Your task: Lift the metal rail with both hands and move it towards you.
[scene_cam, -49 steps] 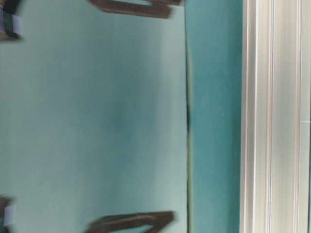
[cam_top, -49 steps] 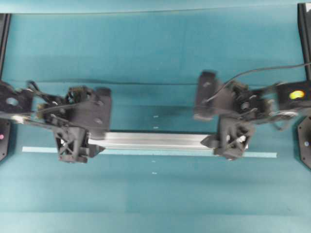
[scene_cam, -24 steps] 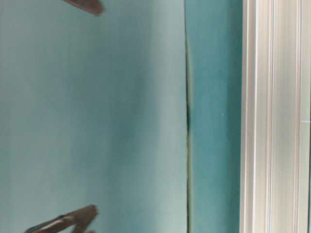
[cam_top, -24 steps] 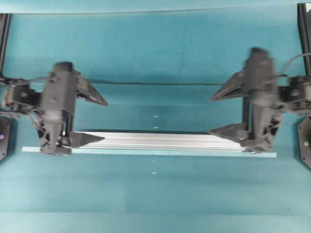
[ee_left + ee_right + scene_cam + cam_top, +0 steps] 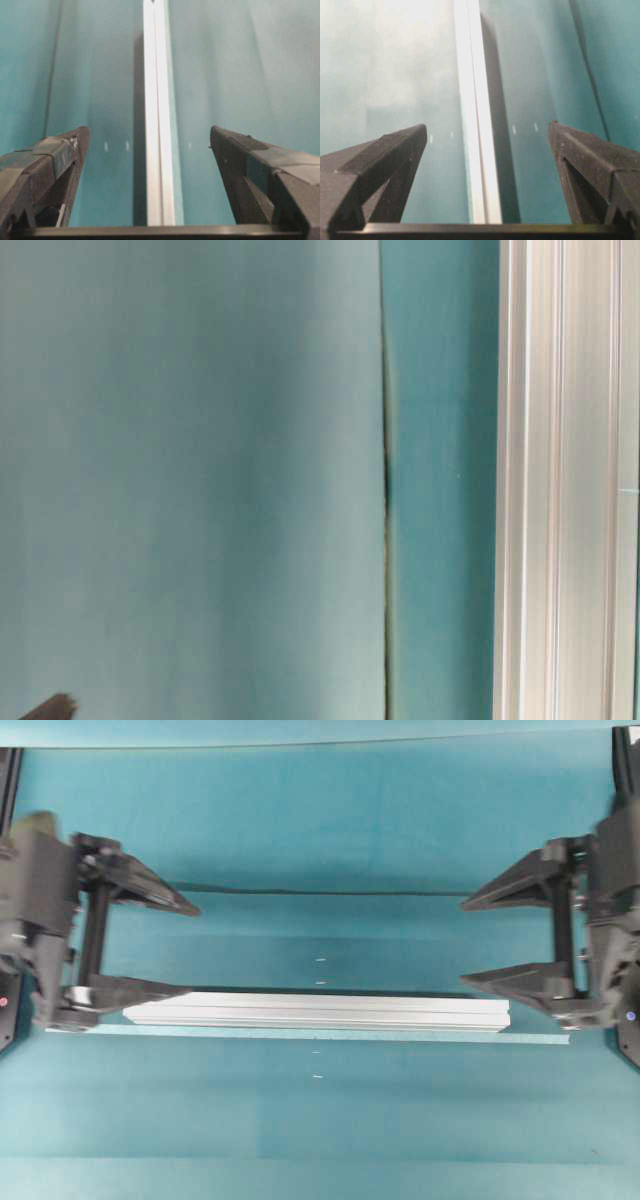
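We find the metal rail point(image 5: 315, 1012) lying flat on the teal table point(image 5: 330, 820) beside the tape strip point(image 5: 540, 1038), while the left gripper point(image 5: 185, 952) at 9 o'clock and right gripper point(image 5: 470, 942) at 3 o'clock gape wide, holding nothing, so we judge the move done or not begun.

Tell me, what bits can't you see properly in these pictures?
- Overhead view: the left end of the metal rail sits under a finger of the left gripper.
- Overhead view: the arm behind the right gripper is cut off by the picture's edge.
- Table-level view: the rail's ends are cut off, top and bottom.
- Table-level view: a dark blurred scrap in the corner, too little to name.
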